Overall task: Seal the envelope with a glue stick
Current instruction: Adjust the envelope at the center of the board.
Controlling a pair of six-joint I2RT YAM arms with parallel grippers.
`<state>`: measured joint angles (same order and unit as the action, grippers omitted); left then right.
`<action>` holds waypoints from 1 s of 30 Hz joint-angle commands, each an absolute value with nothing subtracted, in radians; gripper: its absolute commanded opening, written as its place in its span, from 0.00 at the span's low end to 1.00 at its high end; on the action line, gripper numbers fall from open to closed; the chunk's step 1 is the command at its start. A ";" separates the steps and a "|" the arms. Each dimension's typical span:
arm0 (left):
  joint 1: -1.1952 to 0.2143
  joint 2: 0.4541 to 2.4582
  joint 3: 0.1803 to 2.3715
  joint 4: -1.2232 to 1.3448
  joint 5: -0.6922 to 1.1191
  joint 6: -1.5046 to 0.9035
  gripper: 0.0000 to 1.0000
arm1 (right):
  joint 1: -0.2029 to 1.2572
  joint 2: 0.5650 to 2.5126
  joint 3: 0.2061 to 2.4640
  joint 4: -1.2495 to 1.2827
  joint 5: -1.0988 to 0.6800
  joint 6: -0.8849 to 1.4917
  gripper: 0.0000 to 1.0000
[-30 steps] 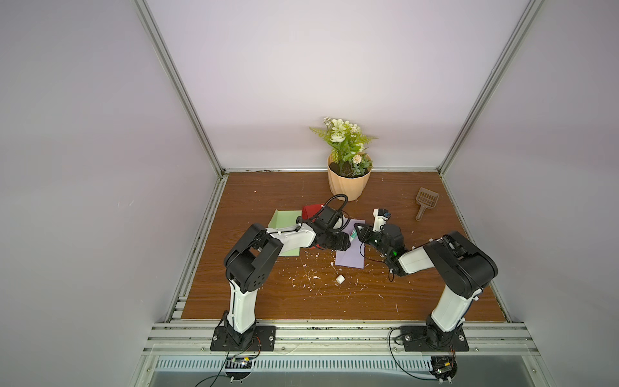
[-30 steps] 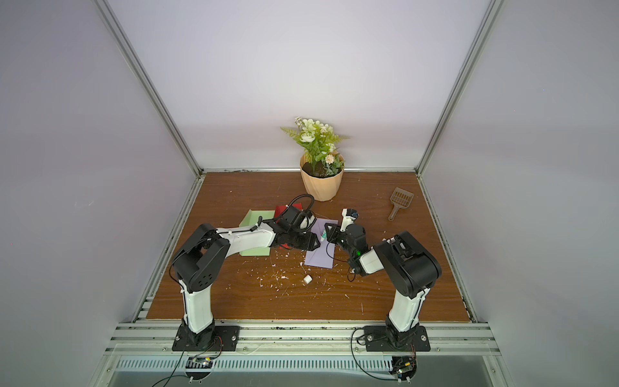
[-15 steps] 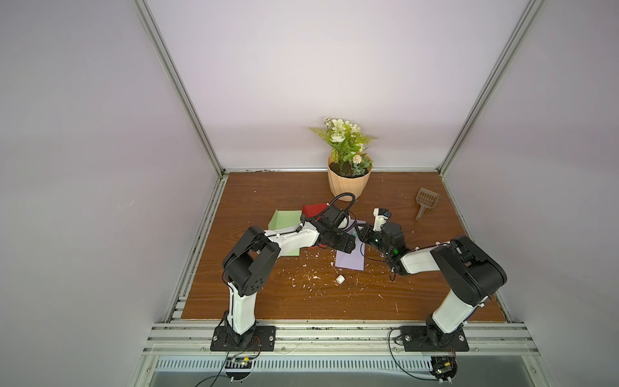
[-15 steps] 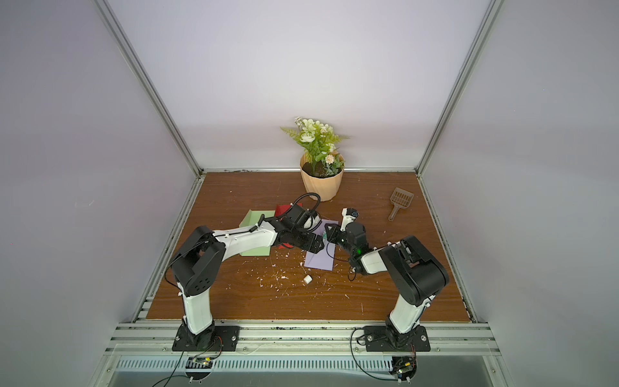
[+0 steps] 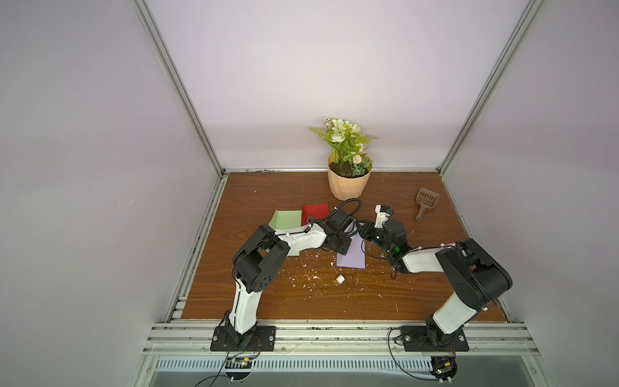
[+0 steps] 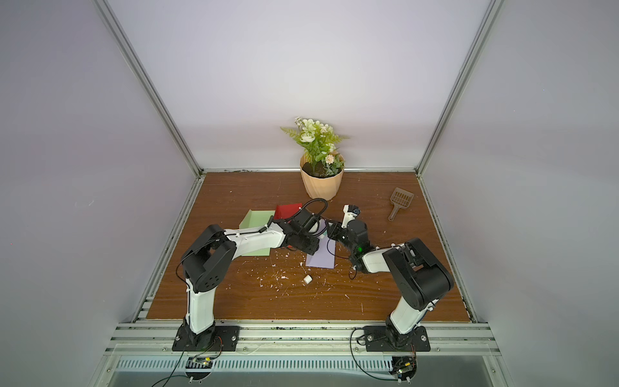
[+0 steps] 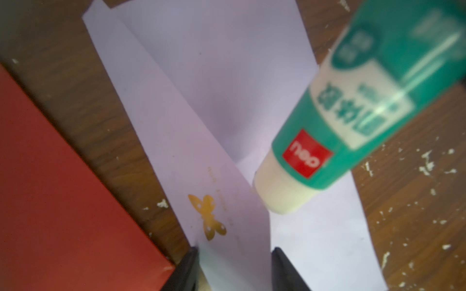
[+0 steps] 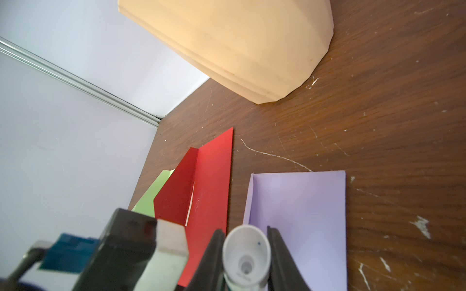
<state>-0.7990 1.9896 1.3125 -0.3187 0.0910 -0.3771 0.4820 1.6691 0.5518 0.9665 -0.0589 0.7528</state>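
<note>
Item: glue stick (image 7: pixel 340 126), white tube with a green label and red logo patch, uncapped. It is held tilted in the right gripper (image 8: pixel 245 229), whose jaws are closed on the tube's barrel. Its cream end points down at the lilac envelope (image 5: pixel 351 258), at the crease where the flap (image 7: pixel 201 176) rises; actual contact cannot be told. Left gripper (image 7: pixel 234 249): jaws parted, with the raised flap, which bears a gold butterfly mark, standing between the two black fingers. Lilac envelope: flat on the wooden table (image 5: pixel 268 301), mid-table between the two arms. Red envelope (image 5: pixel 315 212): just beside the lilac one, flap partly lifted. Green envelope (image 5: pixel 284 217): beside the red, partly under the left arm. Small white cylinder (image 5: pixel 340 279): loose on the table, near the lilac envelope's near edge, among scattered white flecks. Potted flowers (image 5: pixel 348 182): at the back. Brown scoop (image 5: pixel 426 201): far right corner.
</note>
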 commanded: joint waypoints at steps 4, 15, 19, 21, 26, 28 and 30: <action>-0.811 1.996 1.327 -0.364 0.054 -0.377 0.30 | 0.477 1.654 0.572 0.975 -0.054 0.724 0.00; -0.811 1.978 1.323 -0.348 0.058 -0.403 0.14 | 0.525 1.675 0.548 1.091 0.019 0.535 0.00; -0.811 1.943 1.301 -0.333 0.032 -0.419 0.11 | 0.523 1.664 0.539 1.094 0.032 0.536 0.00; -0.810 1.924 1.288 -0.322 0.014 -0.429 0.11 | 0.520 1.648 0.533 1.096 0.040 0.542 0.00; -0.811 1.863 1.225 -0.249 -0.050 -0.464 0.10 | 0.517 1.630 0.516 1.119 0.066 0.547 0.00; -0.810 1.844 1.197 -0.208 -0.059 -0.472 0.09 | 0.517 1.647 0.512 1.143 0.063 0.549 0.00; -0.811 1.839 1.181 -0.182 -0.058 -0.472 0.09 | 0.517 1.672 0.509 1.182 0.052 0.554 0.00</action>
